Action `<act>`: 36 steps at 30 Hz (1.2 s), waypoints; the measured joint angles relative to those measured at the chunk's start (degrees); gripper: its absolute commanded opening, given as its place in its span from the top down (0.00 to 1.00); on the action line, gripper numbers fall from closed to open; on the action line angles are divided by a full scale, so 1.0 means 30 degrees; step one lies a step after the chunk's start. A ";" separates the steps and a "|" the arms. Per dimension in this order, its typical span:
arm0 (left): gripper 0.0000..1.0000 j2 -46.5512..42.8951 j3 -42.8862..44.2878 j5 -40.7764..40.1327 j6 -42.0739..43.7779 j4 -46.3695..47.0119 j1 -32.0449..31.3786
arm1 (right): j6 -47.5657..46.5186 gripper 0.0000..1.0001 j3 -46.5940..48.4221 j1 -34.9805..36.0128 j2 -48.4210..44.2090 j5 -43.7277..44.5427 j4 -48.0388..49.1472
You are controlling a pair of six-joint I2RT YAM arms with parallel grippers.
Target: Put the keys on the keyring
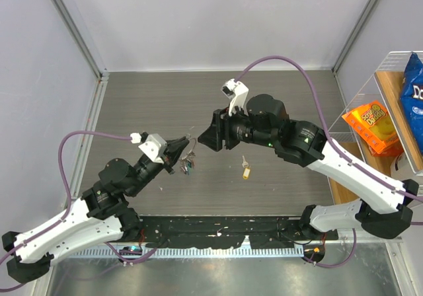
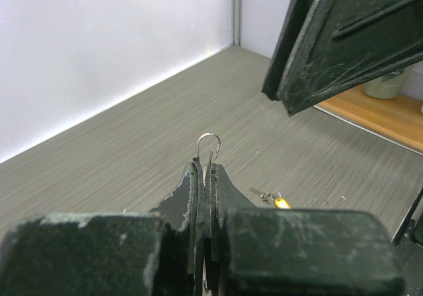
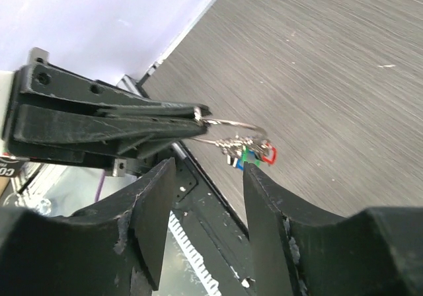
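My left gripper (image 2: 206,169) is pinching the thin silver wire keyring (image 2: 209,135); my spread right gripper (image 3: 208,168) is hanging left of the yellow-headed silver key (image 1: 246,171).

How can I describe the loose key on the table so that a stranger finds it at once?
Start at the grey table and find the right arm's black tool near its middle. Nearer the arm bases and to its right lies a small key with a yellow head. It lies alone, while the other keys hang in a bunch at the left tool.
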 measured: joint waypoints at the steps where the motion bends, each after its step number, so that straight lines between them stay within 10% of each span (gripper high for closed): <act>1: 1.00 -0.0036 -0.0058 -0.0270 0.0015 -0.0015 0.0000 | -0.0131 0.47 -0.0262 -0.0204 -0.0204 0.0109 -0.0007; 24: 1.00 -0.0641 -0.0685 -0.2528 -0.0015 -0.0160 0.0000 | -0.0619 0.44 -1.1693 -0.2579 -0.0750 0.6594 -0.1297; 36: 1.00 -0.0605 -0.0707 -0.2616 -0.0153 -0.0284 0.0000 | 0.0743 0.49 -1.4914 -0.6360 0.0743 0.4269 0.2834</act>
